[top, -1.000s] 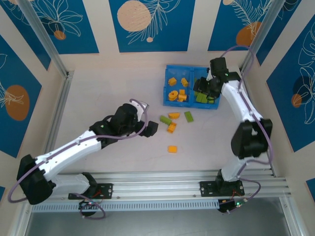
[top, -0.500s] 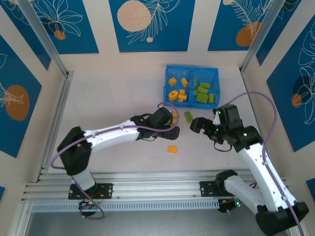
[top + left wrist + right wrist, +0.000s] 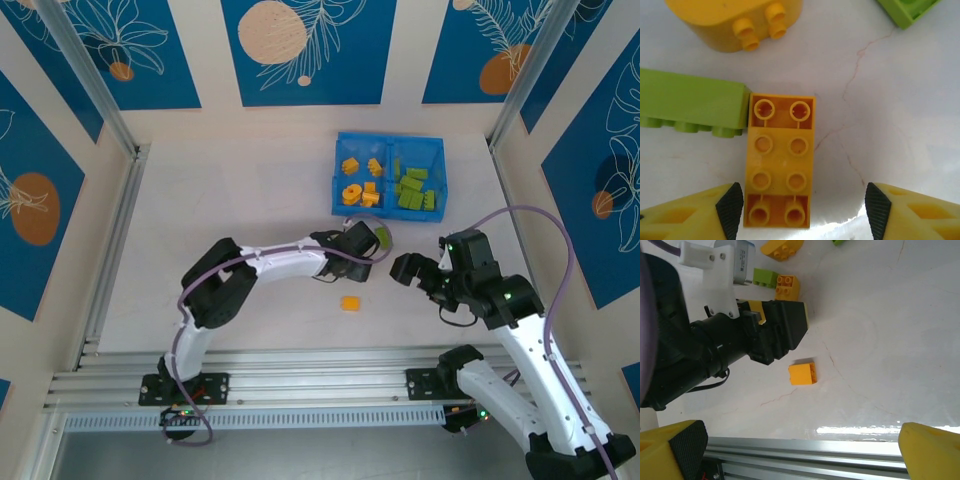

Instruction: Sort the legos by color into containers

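An orange-yellow 2x4 lego [image 3: 780, 160] lies studs-up on the table between the fingers of my left gripper [image 3: 802, 210], which is open. Its left pad [image 3: 730, 210] is right at the brick's side and its right pad [image 3: 877, 205] stands well off. A lime green lego [image 3: 690, 107] butts against the brick's far left corner. From above, my left gripper [image 3: 362, 248] is stretched over the loose legos. A single orange lego [image 3: 350, 302] lies nearer. My right gripper [image 3: 410, 270] hovers wide open, with nothing in it. The blue containers [image 3: 388, 137] hold orange legos [image 3: 357, 182] on the left and green legos [image 3: 412, 190] on the right.
A rounded yellow lego [image 3: 735, 20] and another green lego [image 3: 905, 10] lie just beyond the left gripper. The right wrist view shows the orange lego [image 3: 802, 374] beside the left gripper's black body [image 3: 770, 335], and the aluminium rail [image 3: 805, 457] along the near edge.
My left arm reached right over the loose legos and its jaws narrowed around the orange-yellow brick. My right arm came back from the tray to the near right, with its jaws now wide open.
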`<state>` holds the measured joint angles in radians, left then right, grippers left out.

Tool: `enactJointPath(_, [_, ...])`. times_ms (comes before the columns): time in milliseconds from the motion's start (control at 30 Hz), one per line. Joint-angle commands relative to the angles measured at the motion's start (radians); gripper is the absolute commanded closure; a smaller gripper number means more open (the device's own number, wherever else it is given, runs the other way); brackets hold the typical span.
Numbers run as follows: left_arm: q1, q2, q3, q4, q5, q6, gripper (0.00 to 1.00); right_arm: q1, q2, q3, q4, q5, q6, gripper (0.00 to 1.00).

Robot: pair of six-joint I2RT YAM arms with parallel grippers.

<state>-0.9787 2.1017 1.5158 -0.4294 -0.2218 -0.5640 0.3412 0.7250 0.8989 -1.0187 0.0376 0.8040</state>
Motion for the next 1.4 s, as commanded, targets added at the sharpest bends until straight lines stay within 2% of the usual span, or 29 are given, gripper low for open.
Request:
enactJointPath(0, [0.017, 0.045, 0.039, -0.035, -0.006, 0.019, 0.41, 0.008, 0.008, 0.016, -0.007, 0.001, 0.013, 0.0])
enactJointPath(200, [0.018, 0.066, 0.041, -0.03, 0.015, 0.042, 0.62, 0.013, 0.003, 0.025, -0.004, -0.014, 0.024, 0.0])
enactJointPath(333, [0.017, 0.008, -0.01, 0.02, 0.053, 0.058, 0.73, 0.014, -0.021, 0.009, 0.011, -0.013, 0.048, 0.01])
enactJointPath(500, [0.015, -0.154, -0.06, 0.056, 0.099, 0.076, 0.74, 0.015, -0.036, 0.036, 0.001, 0.001, 0.072, 0.0])
enactJointPath(600, [0.018, -0.227, -0.025, 0.028, 0.051, 0.114, 0.74, 0.015, -0.066, 0.052, 0.009, 0.045, 0.094, 0.0])
enactJointPath(700, [0.04, -0.217, 0.079, -0.008, -0.014, 0.17, 0.74, 0.015, -0.098, 0.056, 0.032, 0.085, 0.113, 0.0])
enactJointPath(933, [0.135, 0.044, 0.467, -0.06, -0.113, 0.258, 0.74, 0.016, -0.116, 0.048, 0.03, 0.099, 0.147, 0.0])
enactJointPath(1100, [0.188, 0.314, 0.849, -0.103, -0.078, 0.265, 0.75, 0.02, -0.149, 0.05, -0.001, 0.103, 0.161, 0.0])
enactJointPath(1233, [0.23, 0.503, 1.093, -0.062, -0.051, 0.281, 0.76, 0.022, -0.192, 0.045, -0.022, 0.11, 0.175, 0.01])
enactJointPath(1300, [0.246, 0.55, 1.144, -0.005, -0.037, 0.283, 0.72, 0.022, -0.206, 0.041, -0.04, 0.108, 0.181, 0.01])
enactJointPath(1367, [0.252, 0.564, 1.153, 0.052, -0.033, 0.281, 0.64, 0.023, -0.214, 0.037, -0.053, 0.103, 0.183, 0.01])
